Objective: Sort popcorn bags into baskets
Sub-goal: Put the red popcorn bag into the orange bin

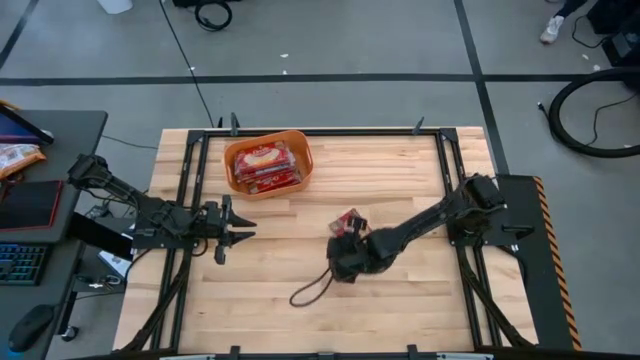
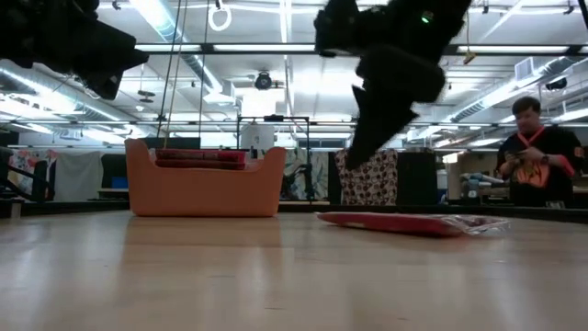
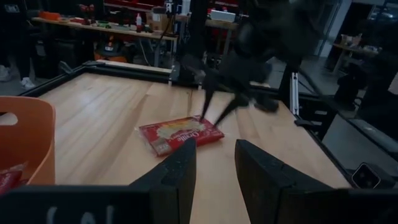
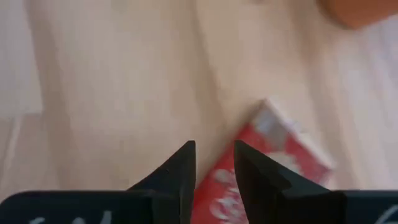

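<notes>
Wooden table [image 1: 300, 290]: one bag [image 1: 348, 221], orange tub [image 1: 268, 165] seemingly full.

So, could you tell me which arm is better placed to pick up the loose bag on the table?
The right. Its gripper hangs open directly over the bag, which lies flat mid-table. The left gripper waits, open, farther off, nearer the basket.
</notes>
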Controlling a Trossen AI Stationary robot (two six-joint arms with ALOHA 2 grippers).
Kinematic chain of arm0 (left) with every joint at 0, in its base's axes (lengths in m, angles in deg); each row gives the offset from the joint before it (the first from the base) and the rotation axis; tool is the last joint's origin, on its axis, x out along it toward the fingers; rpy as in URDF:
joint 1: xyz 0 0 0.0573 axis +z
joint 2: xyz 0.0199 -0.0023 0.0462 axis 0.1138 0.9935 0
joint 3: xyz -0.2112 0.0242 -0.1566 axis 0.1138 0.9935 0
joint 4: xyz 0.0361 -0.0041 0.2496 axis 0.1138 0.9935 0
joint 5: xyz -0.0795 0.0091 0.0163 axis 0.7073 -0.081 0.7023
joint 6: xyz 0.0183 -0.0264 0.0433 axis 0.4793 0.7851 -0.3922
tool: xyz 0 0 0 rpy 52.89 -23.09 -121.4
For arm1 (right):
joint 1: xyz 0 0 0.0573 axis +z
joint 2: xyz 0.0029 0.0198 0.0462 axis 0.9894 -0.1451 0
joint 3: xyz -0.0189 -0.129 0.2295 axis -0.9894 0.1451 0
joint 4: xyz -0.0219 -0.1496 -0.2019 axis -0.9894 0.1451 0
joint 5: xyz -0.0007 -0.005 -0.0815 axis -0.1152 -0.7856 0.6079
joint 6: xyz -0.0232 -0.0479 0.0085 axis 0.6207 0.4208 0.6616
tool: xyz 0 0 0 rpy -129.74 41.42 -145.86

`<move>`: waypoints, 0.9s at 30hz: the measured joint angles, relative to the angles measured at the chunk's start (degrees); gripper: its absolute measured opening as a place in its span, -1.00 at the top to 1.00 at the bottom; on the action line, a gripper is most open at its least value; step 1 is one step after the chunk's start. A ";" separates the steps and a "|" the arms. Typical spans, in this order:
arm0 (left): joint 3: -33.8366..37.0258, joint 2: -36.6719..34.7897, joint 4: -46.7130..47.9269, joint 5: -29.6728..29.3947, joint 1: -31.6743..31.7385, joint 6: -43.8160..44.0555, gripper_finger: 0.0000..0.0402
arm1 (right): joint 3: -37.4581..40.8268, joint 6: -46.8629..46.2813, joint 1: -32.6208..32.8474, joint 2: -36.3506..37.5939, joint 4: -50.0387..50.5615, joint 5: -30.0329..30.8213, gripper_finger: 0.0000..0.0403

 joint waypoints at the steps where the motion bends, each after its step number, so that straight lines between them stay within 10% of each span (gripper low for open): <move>1: 0.00 0.00 0.02 -0.02 0.00 0.64 0.42 | 0.02 -0.32 0.55 -1.14 -0.57 0.03 0.43; 27: 0.00 0.00 1.78 -0.11 0.24 1.74 0.42 | 3.14 -11.25 1.67 -5.13 1.11 7.57 -0.18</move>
